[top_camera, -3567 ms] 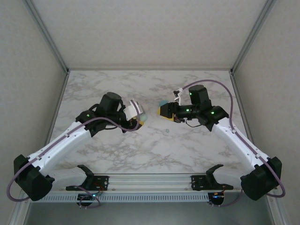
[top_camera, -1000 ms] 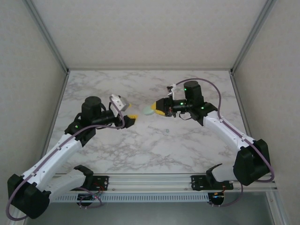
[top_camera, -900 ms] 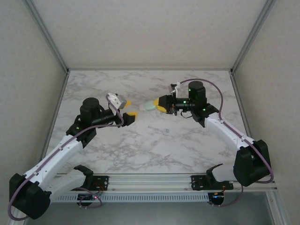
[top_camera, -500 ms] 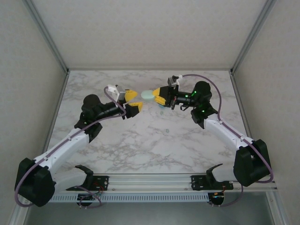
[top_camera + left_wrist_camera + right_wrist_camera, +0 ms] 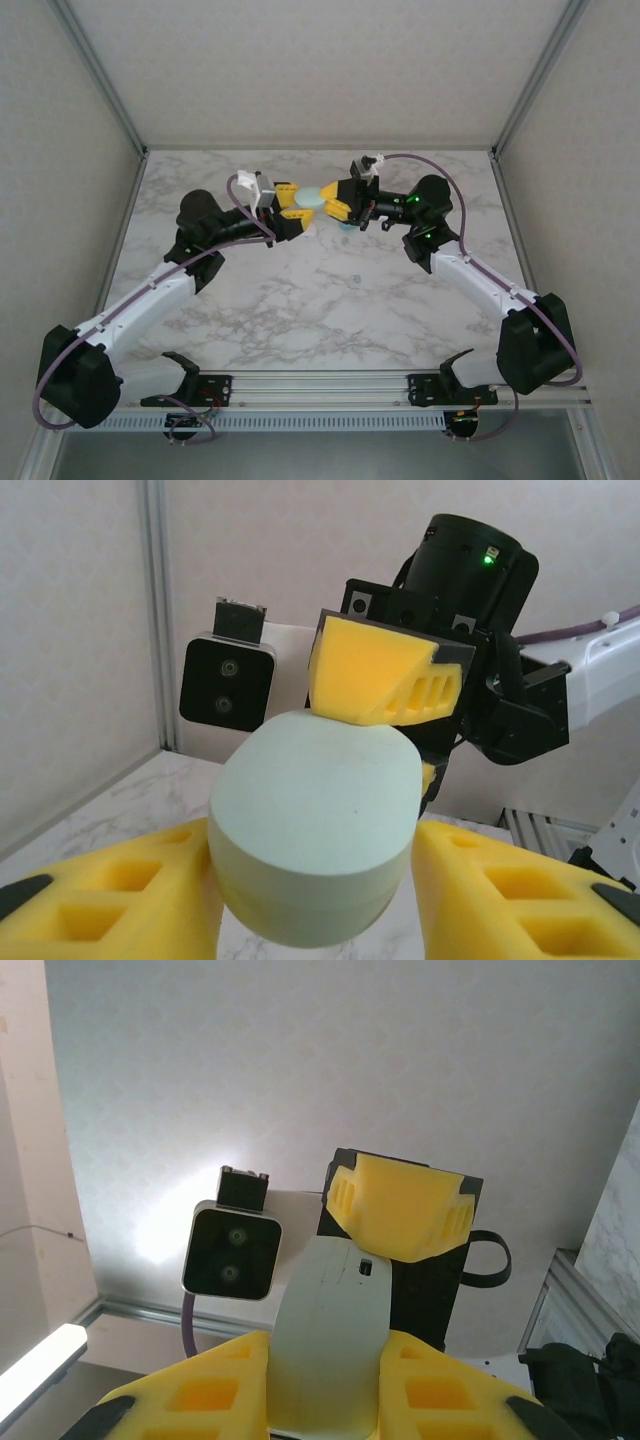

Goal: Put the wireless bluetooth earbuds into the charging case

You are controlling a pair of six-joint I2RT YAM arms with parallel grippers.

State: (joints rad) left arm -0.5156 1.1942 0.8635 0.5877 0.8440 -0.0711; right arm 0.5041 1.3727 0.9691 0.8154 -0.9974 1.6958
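Both arms meet in mid-air over the far half of the counter (image 5: 300, 320), with the charging case (image 5: 315, 820) caught between them. It is a pale teal pebble and its lid looks shut.

The right gripper (image 5: 330, 200) is clenched on the case. In the right wrist view its fingers (image 5: 200, 1400) pinch the case edge-on. The left gripper (image 5: 295, 203) comes at the case from the opposite side. Its fingers (image 5: 120, 900) sit against both flanks of the case, so it reads as a second grasp. One yellow finger of the right gripper rests on top of the case in the left wrist view.

The double hold is probably there so one arm steadies the case while the other takes it over or works the lid. Nothing can go in while the case is shut.

A tiny pale speck, likely an earbud (image 5: 354, 279), lies on the counter below and nearer the bases than the case, well apart from it. It is too small to be sure. No bud is in the case or in either set of fingers.

Risk: two grips pulling against each other could pop the smooth case loose.
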